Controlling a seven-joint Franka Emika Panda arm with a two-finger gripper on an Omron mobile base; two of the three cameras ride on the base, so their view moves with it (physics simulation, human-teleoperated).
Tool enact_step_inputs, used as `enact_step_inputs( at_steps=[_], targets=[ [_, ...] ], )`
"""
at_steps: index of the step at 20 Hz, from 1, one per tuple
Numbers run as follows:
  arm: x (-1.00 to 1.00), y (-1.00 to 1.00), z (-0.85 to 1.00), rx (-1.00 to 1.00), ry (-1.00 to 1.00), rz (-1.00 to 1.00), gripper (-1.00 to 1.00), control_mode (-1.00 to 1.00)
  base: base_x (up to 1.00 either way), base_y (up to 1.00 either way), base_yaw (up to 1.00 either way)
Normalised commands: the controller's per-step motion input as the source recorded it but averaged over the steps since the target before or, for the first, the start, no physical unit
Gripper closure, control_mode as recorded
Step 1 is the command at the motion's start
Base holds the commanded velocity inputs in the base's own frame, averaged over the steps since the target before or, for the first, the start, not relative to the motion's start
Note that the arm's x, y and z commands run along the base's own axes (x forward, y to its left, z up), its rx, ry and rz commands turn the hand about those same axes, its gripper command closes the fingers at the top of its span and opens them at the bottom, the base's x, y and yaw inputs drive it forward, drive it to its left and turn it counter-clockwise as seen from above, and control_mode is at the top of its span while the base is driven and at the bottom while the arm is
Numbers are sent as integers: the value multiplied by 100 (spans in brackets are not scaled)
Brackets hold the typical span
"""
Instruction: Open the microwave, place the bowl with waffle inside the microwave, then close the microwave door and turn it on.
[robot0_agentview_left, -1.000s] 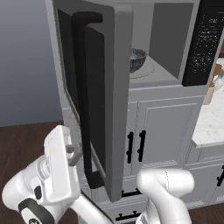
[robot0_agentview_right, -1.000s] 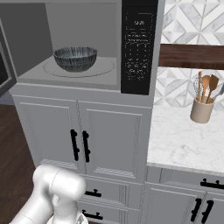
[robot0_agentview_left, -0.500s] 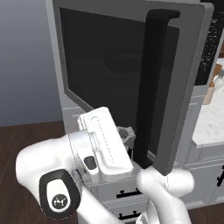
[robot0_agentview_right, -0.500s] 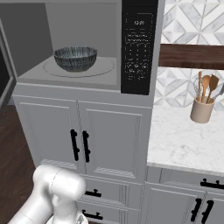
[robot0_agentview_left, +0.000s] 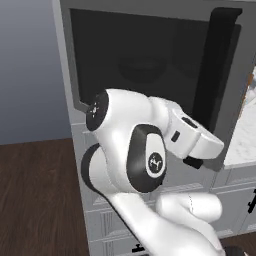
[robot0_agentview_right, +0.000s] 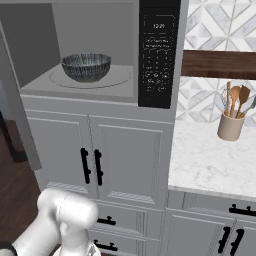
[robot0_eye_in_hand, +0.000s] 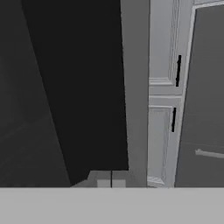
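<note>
The dark ribbed bowl (robot0_agentview_right: 86, 67) sits on the turntable inside the open microwave (robot0_agentview_right: 158, 55); its dark-windowed microwave door (robot0_agentview_left: 145, 60) stands partly shut.

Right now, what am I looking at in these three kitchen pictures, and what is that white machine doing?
It is a white robot arm on a driving base in a simulated kitchen. Two cameras ride behind it, left and right; the third looks along its end effector, which is shut and holds nothing. The right view shows the microwave open, the bowl resting on its turntable. The left view shows the microwave door, dark-windowed with a black handle, just beyond the arm. A jar of wooden utensils stands on the marble counter.
</note>
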Motion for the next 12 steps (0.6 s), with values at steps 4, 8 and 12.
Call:
enact_step_inputs(
  at_steps=[4, 8, 12],
  targets=[
    [94, -98, 0, 23, 30, 23, 100, -100, 0, 0, 0],
    [100, -76, -7, 9, 14, 35, 100, -100, 0, 0, 0],
    [100, -64, -24, 1, 2, 38, 100, -100, 0, 0, 0]
  ],
)
